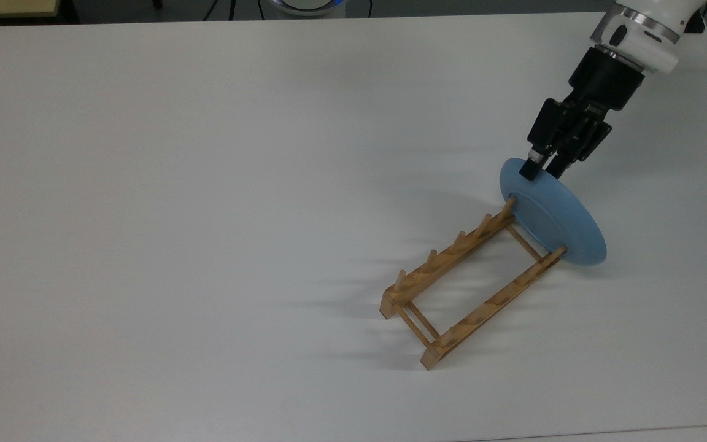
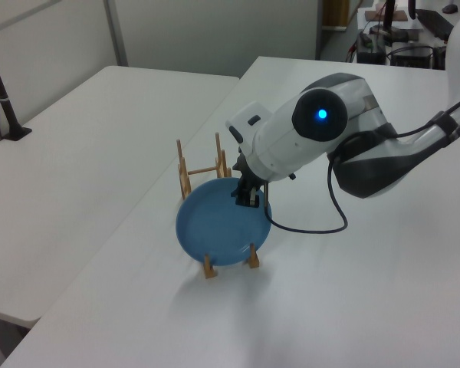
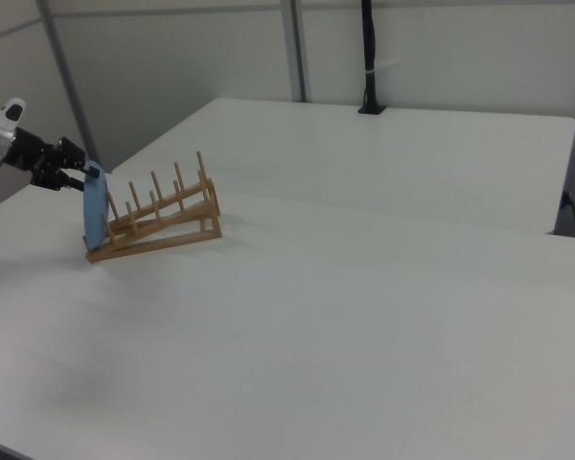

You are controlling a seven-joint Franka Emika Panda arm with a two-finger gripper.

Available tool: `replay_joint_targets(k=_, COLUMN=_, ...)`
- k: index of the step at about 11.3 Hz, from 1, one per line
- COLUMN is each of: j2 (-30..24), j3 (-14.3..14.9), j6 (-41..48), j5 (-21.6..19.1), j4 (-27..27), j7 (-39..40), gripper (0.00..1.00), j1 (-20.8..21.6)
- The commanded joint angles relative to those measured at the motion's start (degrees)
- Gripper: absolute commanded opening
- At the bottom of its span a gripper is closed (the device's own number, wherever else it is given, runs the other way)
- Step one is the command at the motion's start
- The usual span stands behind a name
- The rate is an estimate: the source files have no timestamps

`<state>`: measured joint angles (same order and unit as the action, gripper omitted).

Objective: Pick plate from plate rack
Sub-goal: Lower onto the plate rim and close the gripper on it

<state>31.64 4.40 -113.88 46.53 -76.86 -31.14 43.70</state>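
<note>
- Your plate [image 1: 559, 221] stands on edge in the end slot of the rack [image 1: 464, 279], at the end nearest the arm [image 2: 383, 146].
- In the top view the rack's long axis runs from lower left to upper right; the plate sits across it at the upper-right end, its edge line running upper left to lower right.
- In the left view the plate's face [image 2: 222, 222] is turned toward the camera, with the rack's pegs rising behind it.
- In the right view you see the plate [image 3: 96, 213] nearly edge-on, leaning a little, at the right view's left end of the rack [image 3: 158, 218].
- Your jaws [image 1: 539, 170] sit at the plate's top rim, one finger on each side of it; the fingers are still about half open and closing, not yet pinching the rim.
- The rack rests on the white desk [image 1: 206, 215].
</note>
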Motion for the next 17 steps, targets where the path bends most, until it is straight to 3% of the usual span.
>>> replay_joint_targets(k=1, j2=0.1, j3=-0.4, j6=-1.1, j5=1.2, j4=0.4, j7=-1.5, gripper=0.4, j1=-0.3)
replay_joint_targets(k=7, j2=-0.5, j3=-0.4, j6=-1.4, j5=1.4, j4=0.4, j7=-1.3, gripper=0.14, j1=-0.3)
replay_joint_targets(k=13, j2=-2.1, j3=-0.4, j6=-1.3, j5=3.0, j4=0.3, j7=-1.0, gripper=0.01, j1=-0.6)
replay_joint_targets(k=17, j2=-3.4, j3=-0.4, j6=-1.3, j5=3.7, j4=0.3, j7=-1.0, gripper=0.0, j1=-0.9)
